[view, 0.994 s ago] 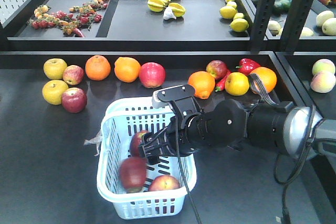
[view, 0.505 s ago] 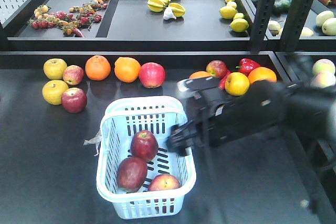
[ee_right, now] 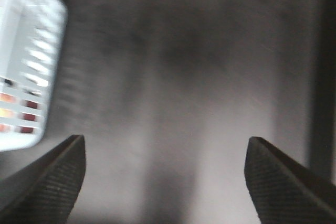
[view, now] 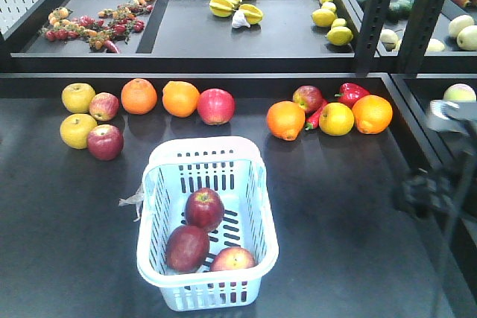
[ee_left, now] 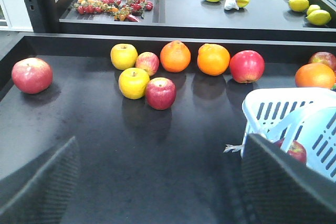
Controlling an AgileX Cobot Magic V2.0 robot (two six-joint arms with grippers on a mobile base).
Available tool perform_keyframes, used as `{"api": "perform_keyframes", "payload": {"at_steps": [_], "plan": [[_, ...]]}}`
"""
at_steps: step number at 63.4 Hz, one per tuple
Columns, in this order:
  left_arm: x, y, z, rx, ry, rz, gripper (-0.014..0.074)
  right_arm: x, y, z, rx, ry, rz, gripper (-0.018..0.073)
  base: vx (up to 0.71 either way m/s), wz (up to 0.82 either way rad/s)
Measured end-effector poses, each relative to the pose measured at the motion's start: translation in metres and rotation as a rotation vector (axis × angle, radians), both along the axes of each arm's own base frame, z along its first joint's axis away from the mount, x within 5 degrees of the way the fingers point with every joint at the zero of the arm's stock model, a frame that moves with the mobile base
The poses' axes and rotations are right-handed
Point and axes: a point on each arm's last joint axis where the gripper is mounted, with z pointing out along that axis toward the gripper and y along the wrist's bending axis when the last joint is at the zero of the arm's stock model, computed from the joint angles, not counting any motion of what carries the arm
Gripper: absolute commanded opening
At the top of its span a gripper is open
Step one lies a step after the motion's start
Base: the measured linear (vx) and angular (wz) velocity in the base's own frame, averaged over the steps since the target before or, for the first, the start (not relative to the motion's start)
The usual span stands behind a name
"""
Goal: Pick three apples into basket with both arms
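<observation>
Right hand (ee_right: 163, 182) spread empty, basket (ee_right: 26, 77) at its left, apples (view: 205, 232) inside

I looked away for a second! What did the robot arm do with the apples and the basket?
The right arm let go of the third apple in the basket and pulled away to the right; its tool is open and empty. All three apples lie inside. The basket and table fruit stayed put.

Three red apples (view: 203, 234), one with yellow-orange patches, lay in a pale blue-white slotted basket (view: 154, 214) on a black table (view: 67, 221).
</observation>
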Motion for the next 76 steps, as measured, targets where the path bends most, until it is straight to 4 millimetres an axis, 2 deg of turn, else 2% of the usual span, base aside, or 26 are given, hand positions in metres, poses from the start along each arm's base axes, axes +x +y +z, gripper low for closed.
{"api": "perform_keyframes", "payload": {"at_steps": [8, 14, 27, 38, 47, 76], "plan": [[0.000, 0.000, 0.000, 0.000, 0.000, 0.000, 0.0593, -0.026, -0.008, -0.001, -0.009, -0.039, -0.039, 0.0585, 0.00, 0.00], [0.000, 0.000, 0.000, 0.000, 0.000, 0.000, 0.0593, -0.043, -0.008, 0.006, -0.014, -0.115, -0.043, 0.0585, 0.00, 0.00], [0.000, 0.000, 0.000, 0.000, 0.000, 0.000, 0.0593, -0.068, -0.008, 0.021, -0.047, -0.234, -0.021, 0.0585, 0.00, 0.00], [0.000, 0.000, 0.000, 0.000, 0.000, 0.000, 0.0593, -0.085, -0.007, 0.023, -0.060, -0.298, -0.017, 0.0585, 0.00, 0.00], [0.000, 0.000, 0.000, 0.000, 0.000, 0.000, 0.0593, -0.091, -0.008, 0.024, -0.070, -0.350, -0.021, 0.0585, 0.00, 0.00], [0.000, 0.000, 0.000, 0.000, 0.000, 0.000, 0.0593, -0.091, -0.008, 0.025, -0.080, -0.366, -0.021, 0.0582, 0.00, 0.00]]}}
